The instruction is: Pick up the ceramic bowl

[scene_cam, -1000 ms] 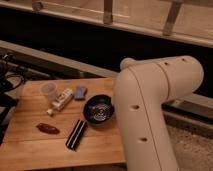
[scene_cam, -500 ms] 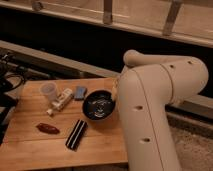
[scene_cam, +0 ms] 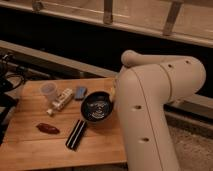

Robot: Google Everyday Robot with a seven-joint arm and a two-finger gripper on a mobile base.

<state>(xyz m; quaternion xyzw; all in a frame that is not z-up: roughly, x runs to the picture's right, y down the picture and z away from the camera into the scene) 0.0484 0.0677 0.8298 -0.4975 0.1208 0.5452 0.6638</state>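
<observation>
Since the earlier frames, the ceramic bowl [scene_cam: 98, 107] has shifted a little toward 9 o'clock on the table [scene_cam: 30, 150], and the arm [scene_cam: 155, 110] has risen a little on the right side of the view. That bulky white arm blocks the table's 3 o'clock edge and hides most of the end effector [scene_cam: 115, 93], only a sliver of which shows at the bowl's 2 o'clock rim; I cannot tell whether it is released or clenched. At the bowl's 11 o'clock lies a small blue block [scene_cam: 80, 92], and beyond it a pale bottle [scene_cam: 60, 100] on its side. A translucent plastic cup [scene_cam: 48, 90] stands at the bottle's 10 o'clock. At the bowl's 7 o'clock, just beside it, lies a dark flat bar [scene_cam: 76, 134]. A reddish-brown packet [scene_cam: 48, 128] rests at 8 o'clock, well apart. Inside, the bowl shows only faint light streaks.
</observation>
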